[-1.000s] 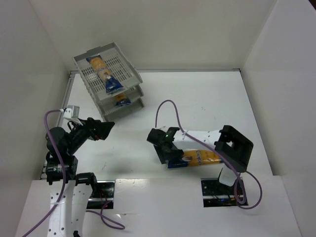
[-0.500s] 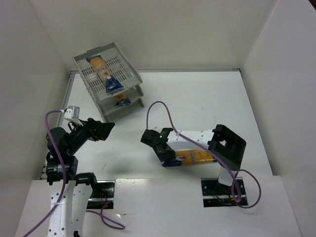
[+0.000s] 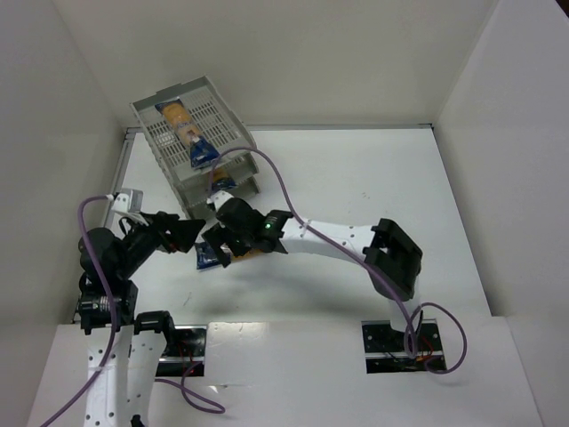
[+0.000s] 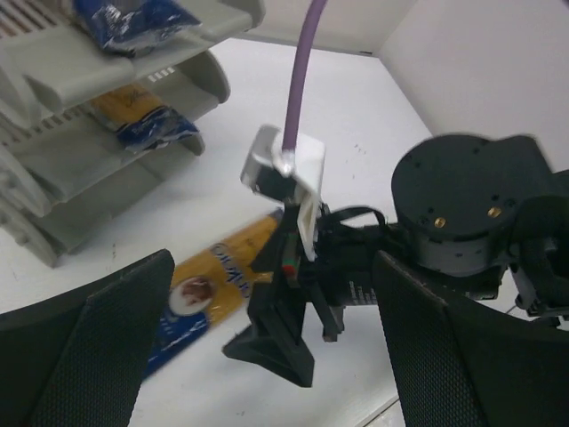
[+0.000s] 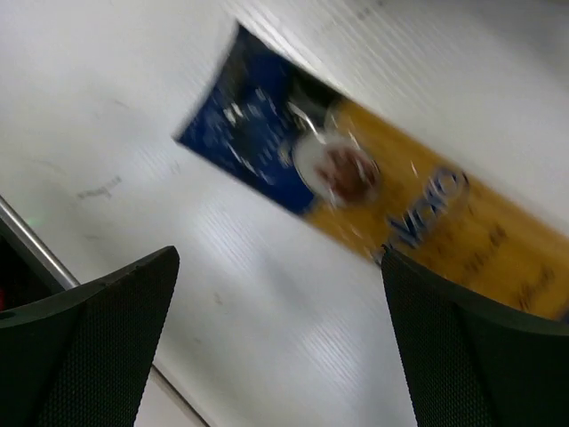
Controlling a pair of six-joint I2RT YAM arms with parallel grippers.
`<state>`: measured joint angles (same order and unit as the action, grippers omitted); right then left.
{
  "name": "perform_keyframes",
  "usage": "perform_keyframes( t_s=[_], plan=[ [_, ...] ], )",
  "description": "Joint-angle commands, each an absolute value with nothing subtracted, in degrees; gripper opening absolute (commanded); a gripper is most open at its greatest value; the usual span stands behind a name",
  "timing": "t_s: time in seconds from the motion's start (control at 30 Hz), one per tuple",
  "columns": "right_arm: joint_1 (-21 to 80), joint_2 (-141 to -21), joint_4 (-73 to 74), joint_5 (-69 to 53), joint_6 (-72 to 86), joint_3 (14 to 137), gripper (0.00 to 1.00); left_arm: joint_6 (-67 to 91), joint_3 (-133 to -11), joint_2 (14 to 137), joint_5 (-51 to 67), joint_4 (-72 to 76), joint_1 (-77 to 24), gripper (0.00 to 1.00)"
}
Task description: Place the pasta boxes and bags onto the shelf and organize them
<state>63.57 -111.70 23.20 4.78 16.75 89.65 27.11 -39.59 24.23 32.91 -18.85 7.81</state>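
Note:
The grey three-tier shelf (image 3: 233, 133) stands at the back left. One spaghetti packet (image 3: 191, 138) lies on its top tier and another (image 3: 219, 182) on the middle tier; both also show in the left wrist view (image 4: 133, 18) (image 4: 147, 124). The third packet (image 3: 206, 259) lies flat on the table in front of the shelf, blue end to the left. It also shows in the left wrist view (image 4: 209, 285) and the right wrist view (image 5: 356, 187). My right gripper (image 3: 222, 245) hovers over it, open, one finger (image 5: 471, 347) at its edge. My left gripper (image 3: 184, 233) is open and empty just left of it.
A purple cable (image 3: 276, 182) arcs from the right wrist up past the shelf front. The right arm (image 3: 338, 240) stretches across the table's middle. White walls close in the left, back and right sides.
The right arm has swept left across the table, and the third packet has moved with it from the front centre to in front of the shelf. The left arm has hardly moved.

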Motion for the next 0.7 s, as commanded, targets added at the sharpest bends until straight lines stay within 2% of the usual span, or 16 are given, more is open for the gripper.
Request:
perform_keyframes(
  t_s=[0.0, 0.07, 0.17, 0.23, 0.33, 0.43, 0.67],
  plan=[
    [63.46, -104.86, 19.87, 9.91, 10.21, 81.59, 1.00, 24.79, -44.46, 25.04, 37.42, -16.70, 8.26, 1.00],
    [62.93, -104.24, 19.86, 13.25, 5.31, 79.55, 1.00, 18.31, -47.18, 25.05, 36.57, -16.70, 8.26, 1.00],
    [60.65, -106.16, 19.34, 15.12, -2.25, 78.93, 1.00, 8.31, -51.58, 25.05, 24.82, -18.80, 7.65, 1.00],
    [59.51, -109.24, 18.20, 14.59, -6.13, 80.15, 1.00, 4.85, -52.21, 25.05, 15.27, -20.30, 7.65, 1.00],
    [59.50, -114.33, 17.40, 15.20, -14.40, 84.36, 1.00, 2.29, -53.61, 25.05, 6.98, -22.93, 7.12, 1.00],
    [58.89, -119.07, 17.40, 16.52, -17.93, 89.37, 1.00, 1.76, -54.14, 25.05, 6.33, -26.01, 7.12, 1.00],
    [55.11, -125.15, 19.86, 4.75, -20.39, 92.81, 1.00, 3.43, -53.61, 23.91, 8.78, -27.07, 7.65, 1.00]
  ],
)
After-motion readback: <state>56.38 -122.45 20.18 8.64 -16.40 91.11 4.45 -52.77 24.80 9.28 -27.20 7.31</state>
